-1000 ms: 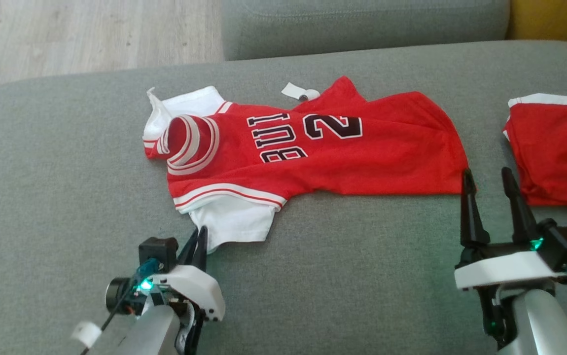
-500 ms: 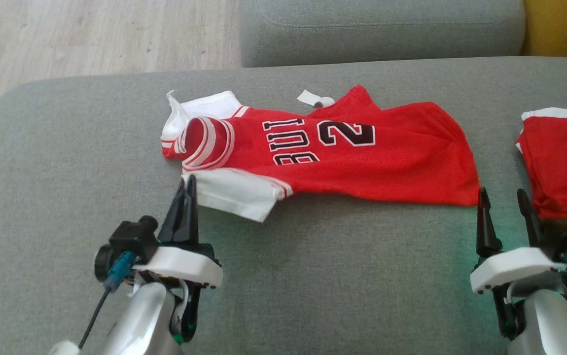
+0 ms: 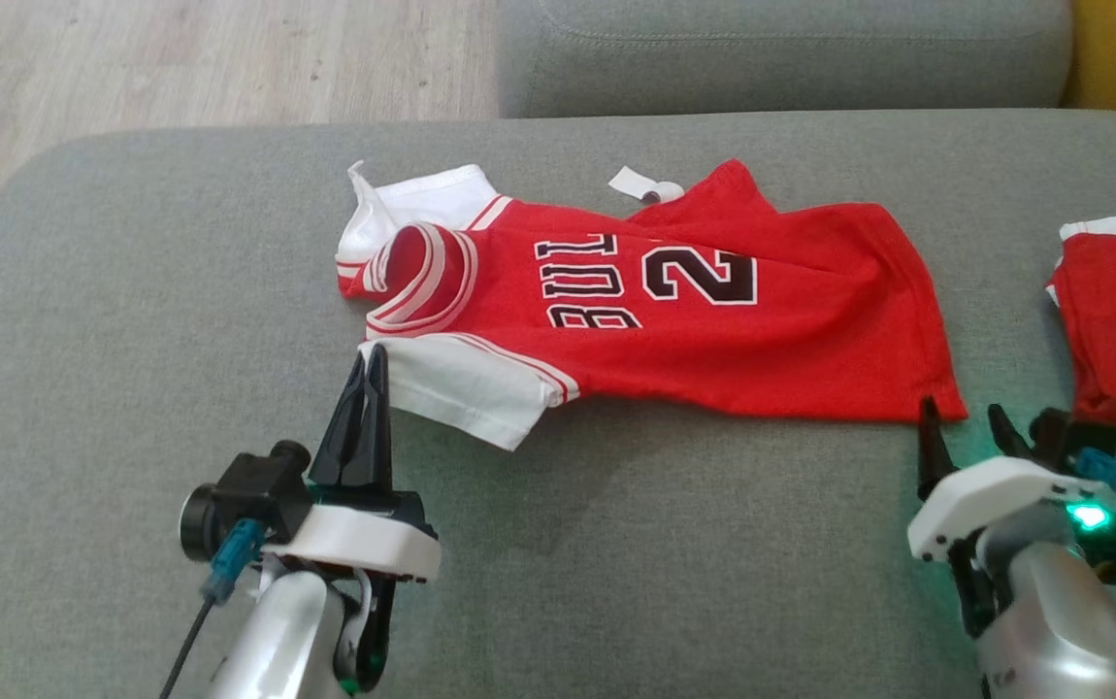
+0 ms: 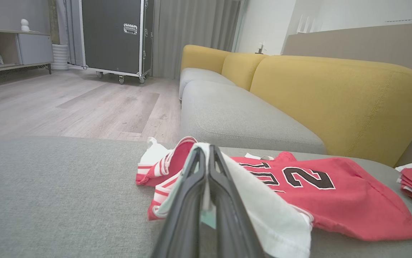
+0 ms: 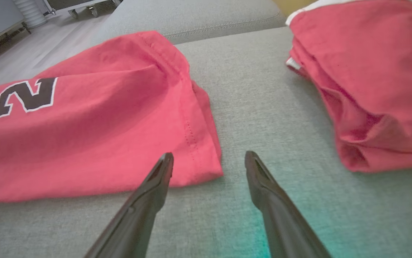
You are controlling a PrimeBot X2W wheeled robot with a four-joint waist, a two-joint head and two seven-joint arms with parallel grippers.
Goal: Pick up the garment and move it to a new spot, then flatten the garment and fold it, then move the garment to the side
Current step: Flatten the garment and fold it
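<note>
Two fingers of the left gripper (image 3: 370,361) are pressed together on the white sleeve (image 3: 466,388), which a second ago trailed toward the robot and is now drawn up along the side of the garment (image 3: 713,330) (flattening, I judge, is under way). The garment lies spread on the grey cushion (image 3: 131,291). The right gripper (image 3: 964,416), fingers apart, is moving in on the hem corner (image 5: 213,168).

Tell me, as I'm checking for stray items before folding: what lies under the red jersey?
The red jersey lies on the grey sofa cushion, which shows all around it. Anything beneath the cloth itself is covered and cannot be seen.
</note>
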